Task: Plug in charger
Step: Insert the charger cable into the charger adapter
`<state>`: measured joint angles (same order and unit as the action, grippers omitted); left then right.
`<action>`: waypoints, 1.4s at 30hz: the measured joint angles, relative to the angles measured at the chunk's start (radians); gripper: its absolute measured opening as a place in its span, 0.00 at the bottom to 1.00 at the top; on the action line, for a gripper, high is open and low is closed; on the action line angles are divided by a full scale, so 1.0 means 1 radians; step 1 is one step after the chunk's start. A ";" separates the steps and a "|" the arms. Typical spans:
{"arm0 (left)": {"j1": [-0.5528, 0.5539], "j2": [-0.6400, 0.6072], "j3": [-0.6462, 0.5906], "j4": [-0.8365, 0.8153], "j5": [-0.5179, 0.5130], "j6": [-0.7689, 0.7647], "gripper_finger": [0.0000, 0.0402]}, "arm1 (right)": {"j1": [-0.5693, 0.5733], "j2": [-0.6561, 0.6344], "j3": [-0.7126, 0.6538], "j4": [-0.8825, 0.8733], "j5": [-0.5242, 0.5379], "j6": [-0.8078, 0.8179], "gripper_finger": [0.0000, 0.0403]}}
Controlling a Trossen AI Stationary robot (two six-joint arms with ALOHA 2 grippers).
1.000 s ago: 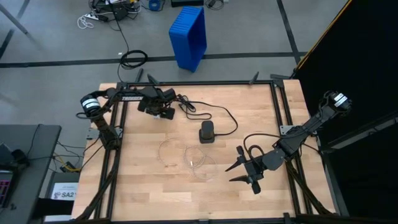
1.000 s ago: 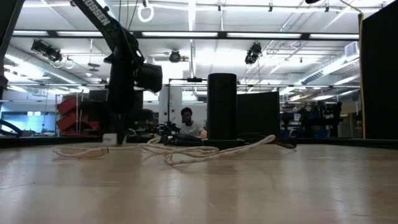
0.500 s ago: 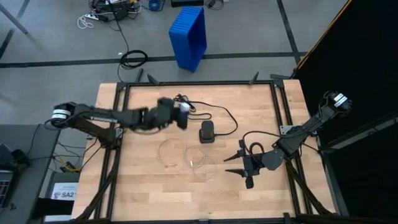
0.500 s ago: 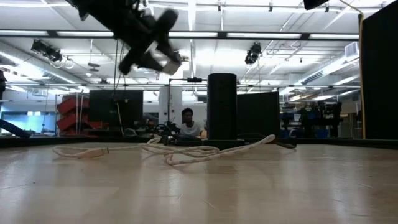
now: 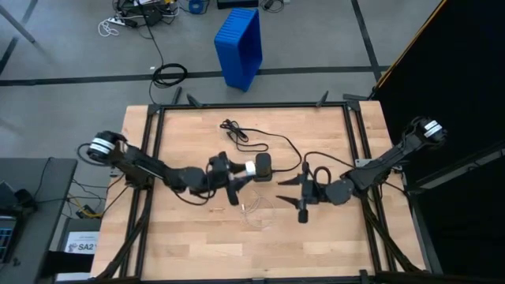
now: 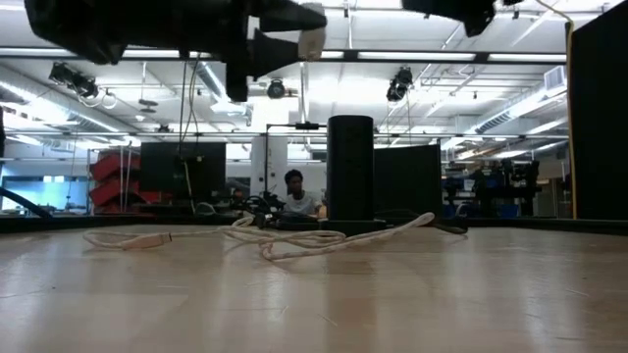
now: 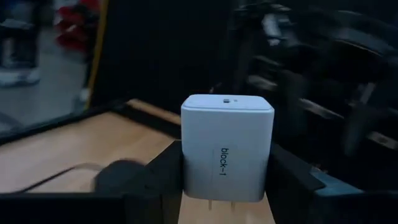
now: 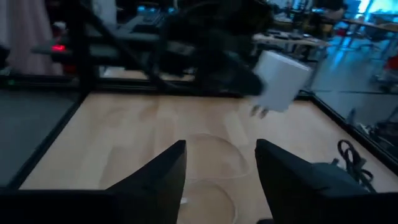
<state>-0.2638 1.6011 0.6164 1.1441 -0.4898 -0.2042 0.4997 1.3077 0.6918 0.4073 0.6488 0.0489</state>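
Note:
A white charger block (image 7: pixel 227 146), labelled on one face, is off the table in my left gripper (image 5: pixel 243 170), which is shut on it over the table's middle. It also shows in the low view (image 6: pixel 312 41) and the right wrist view (image 8: pixel 283 78). Just right of it a black upright block (image 5: pixel 263 166) stands on the wood, with a black cord (image 5: pixel 284 146) running from it. A white cable (image 5: pixel 254 210) lies in loops nearer the front. My right gripper (image 5: pixel 290 197) is open, right of the black block, and faces the charger. My left gripper pinches the charger's two opposite side faces (image 7: pixel 186 168) between its two fingers, toward the end with the prongs (image 7: pixel 217 205). The fingers lie about level and point toward the table's right. The charger is lifted clear of the table, its plain end facing away from the gripper.
Black frame rails (image 5: pixel 252 105) run around the wooden top. A blue bin (image 5: pixel 239 46) stands on the floor beyond the far edge. A person (image 6: pixel 294 191) sits in the room behind the table. Bare wood lies along the front edge.
My left gripper has swung from the table's far left toward the middle and risen. It tipped from pointing down to about level, carrying the white charger clear of the wood. My right gripper has moved a little toward the middle and turned toward the charger.

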 joint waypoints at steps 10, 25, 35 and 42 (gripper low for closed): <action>0.000 0.166 0.019 0.256 0.203 0.116 0.38 | -0.141 0.169 0.000 0.165 -0.162 0.044 0.60; 0.001 0.206 0.031 0.295 0.304 0.123 0.38 | -0.173 0.247 0.007 0.372 -0.266 0.006 0.59; 0.001 0.206 0.031 0.261 0.343 0.194 0.38 | -0.164 0.247 0.011 0.322 -0.355 0.036 0.54; 0.001 0.209 0.028 0.233 0.520 0.297 0.38 | -0.177 0.242 0.013 0.263 -0.557 0.124 0.64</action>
<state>-0.2630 1.8103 0.6441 1.3771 0.0301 0.0931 0.3231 1.5497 0.7052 0.6705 0.0914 0.1732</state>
